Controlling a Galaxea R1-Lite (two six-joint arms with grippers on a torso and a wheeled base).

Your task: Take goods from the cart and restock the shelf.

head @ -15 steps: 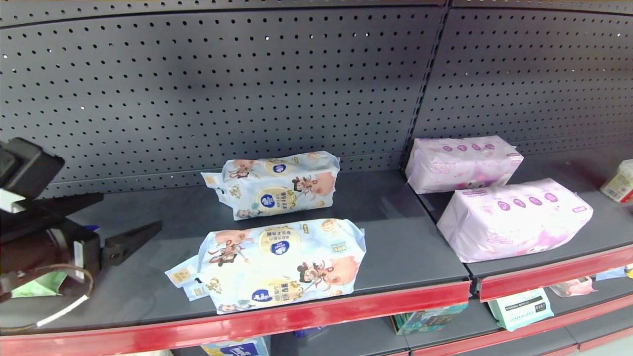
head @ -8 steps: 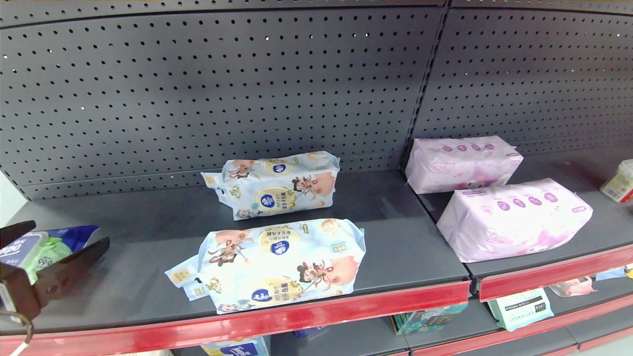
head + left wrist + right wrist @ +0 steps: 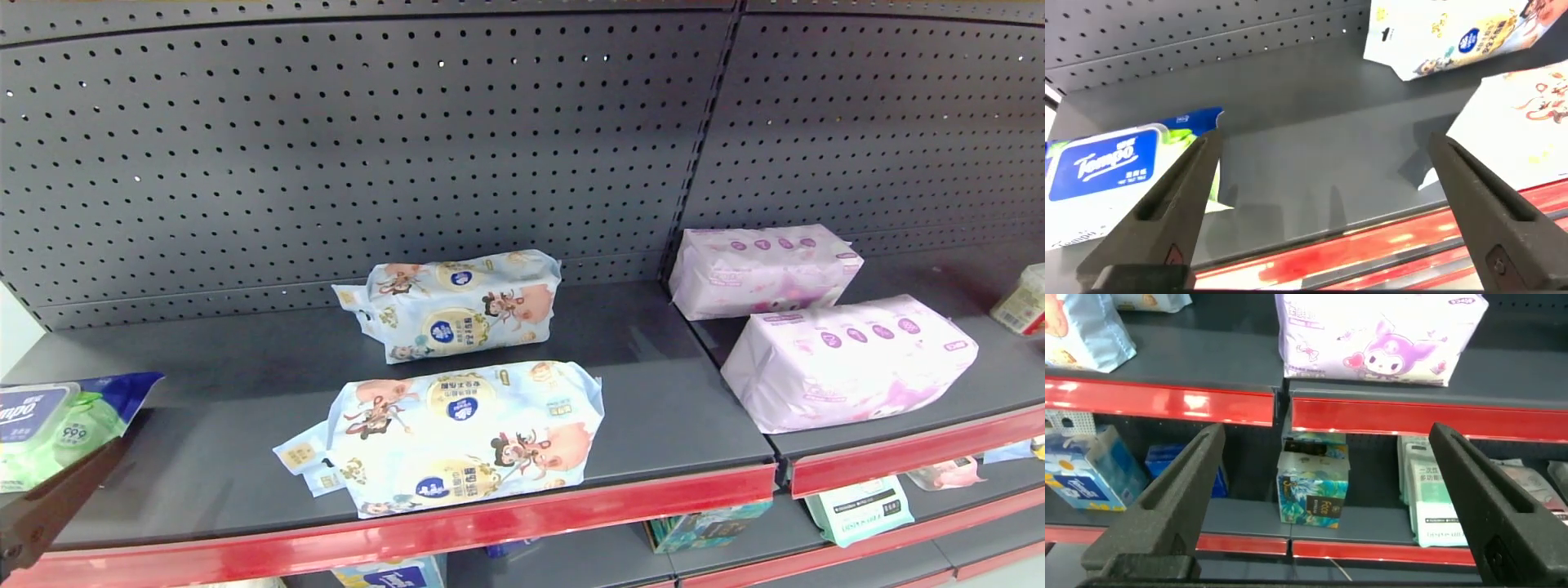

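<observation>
The shelf [image 3: 212, 392] is the big worry from where I stand. The wipes [image 3: 57, 425] lie at its far left end, and I can't tell whether the whole pack is bedded on the board or part of it hangs past the end. If it does hang over, a small knock would tip it off.

That knock would most likely come from the left gripper [image 3: 1324, 137]. It sits low, just in front of the pack, with its fingers spread wide and nothing between them. One finger overlaps the pack's edge in the wrist view (touching or not, I cannot say). A sideways swing of that arm could catch the wrapper and drag it over the red lip [image 3: 408, 531].

The blue pack [image 3: 457, 433] lies near the gripper's other finger, close to the lip, so it could be nudged too. The right gripper [image 3: 1327, 429] is less of a risk: its fingers are apart and empty, down by the lower tier under a pink pack [image 3: 849, 359].

The wipes are a flat, soft pack in glossy film, lying face up. The pack is white and green, with a blue label panel and a blue end. I'd guess it slides easily.
</observation>
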